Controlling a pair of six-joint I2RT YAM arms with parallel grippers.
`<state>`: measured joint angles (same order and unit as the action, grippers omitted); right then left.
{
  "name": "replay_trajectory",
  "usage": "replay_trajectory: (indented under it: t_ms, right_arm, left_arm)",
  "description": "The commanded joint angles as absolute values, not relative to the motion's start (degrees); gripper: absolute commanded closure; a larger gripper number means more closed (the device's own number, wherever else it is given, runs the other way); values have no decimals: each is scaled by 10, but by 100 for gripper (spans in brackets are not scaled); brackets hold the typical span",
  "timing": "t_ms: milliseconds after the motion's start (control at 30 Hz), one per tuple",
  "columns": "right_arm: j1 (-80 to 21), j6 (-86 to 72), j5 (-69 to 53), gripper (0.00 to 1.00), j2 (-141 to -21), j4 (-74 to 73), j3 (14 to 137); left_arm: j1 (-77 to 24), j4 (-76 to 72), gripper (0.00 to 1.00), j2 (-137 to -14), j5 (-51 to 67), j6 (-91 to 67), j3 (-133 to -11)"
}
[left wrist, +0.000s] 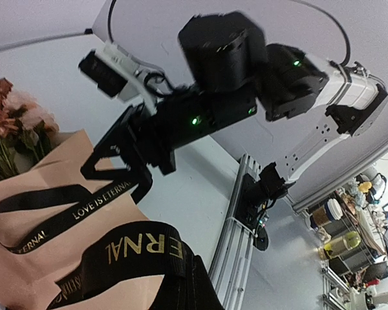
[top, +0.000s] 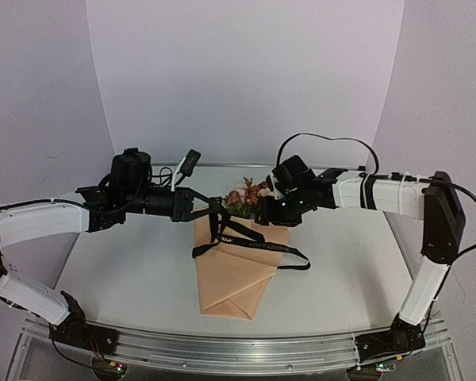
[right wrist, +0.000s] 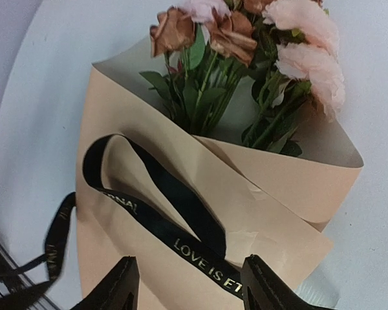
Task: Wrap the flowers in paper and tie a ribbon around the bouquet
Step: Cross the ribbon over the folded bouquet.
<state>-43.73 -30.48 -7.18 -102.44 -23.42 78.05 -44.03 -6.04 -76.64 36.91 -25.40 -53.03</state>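
Left gripper (top: 216, 208) was clamped shut on the narrow black satin ribbon with pale lettering (top: 258, 248), holding one part of it up off the white table (top: 127, 270), just over the upper left edge of the tan kraft paper cone (top: 234, 278). From there the ribbon dropped in loose loops across the cone, and its far end trailed off the cone's right side onto the table. Right gripper (right wrist: 191, 258) hung over the cone's upper part with its jaws apart and nothing held. Its black fingers (right wrist: 126, 284) stood either side of the "LOVE IS ET…" stretch of ribbon, which lay on the paper. Couldn't tell whether the fingers touched the paper. The pink, cream and rust-red flowers with green leaves (right wrist: 246, 58) stuck out of the cone's wide far end. The cone lay flat mid-table, with its folded narrow end toward the arm bases.
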Motion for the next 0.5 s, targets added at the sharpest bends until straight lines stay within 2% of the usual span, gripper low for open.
replay_trajectory:
  t_ms: [0,200,467]
  right_arm:
    - [-456,-251,-59,43,-1067,-295,843]
    - [-472,-235,-4,43,-1120,-308,870]
    - [-478,-232,9,45,-1165,-316,885]
  left_arm:
    - [-437,-64,100,-722,314,-243,-524]
    - [-437,-62,100,-709,318,-244,-526]
    - [-437,-52,100,-705,318,-239,-536]
